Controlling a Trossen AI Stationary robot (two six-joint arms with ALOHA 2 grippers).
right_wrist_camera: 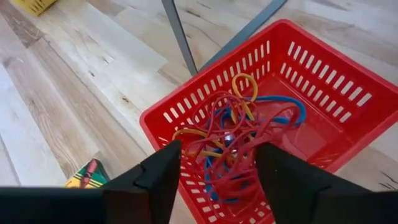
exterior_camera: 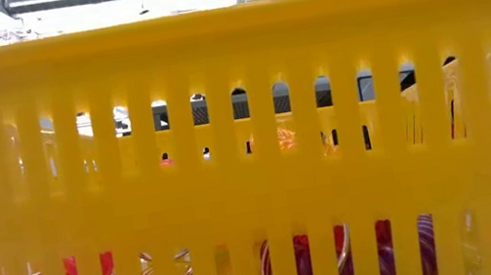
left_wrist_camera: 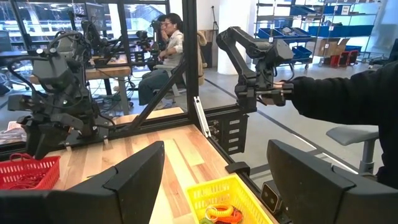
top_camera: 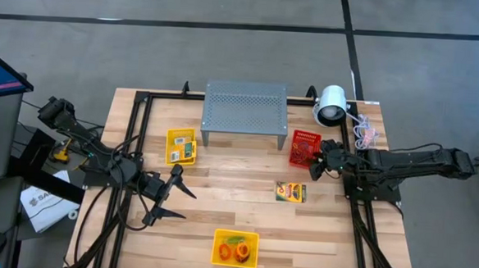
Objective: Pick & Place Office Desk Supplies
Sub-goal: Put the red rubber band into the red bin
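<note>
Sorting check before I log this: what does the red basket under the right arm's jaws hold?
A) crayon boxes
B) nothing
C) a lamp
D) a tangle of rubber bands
D: the red basket holds tangled rubber bands in red, blue and orange, below the right gripper.

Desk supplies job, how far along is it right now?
Looks done: rubber bands lie in the red basket, more in the yellow basket. In hand: right gripper is over the red basket, jaws parted, holding nothing. Left: one crayon box lies loose on the table.

A yellow basket (exterior_camera: 249, 157) wall blocks nearly the whole low view
</note>
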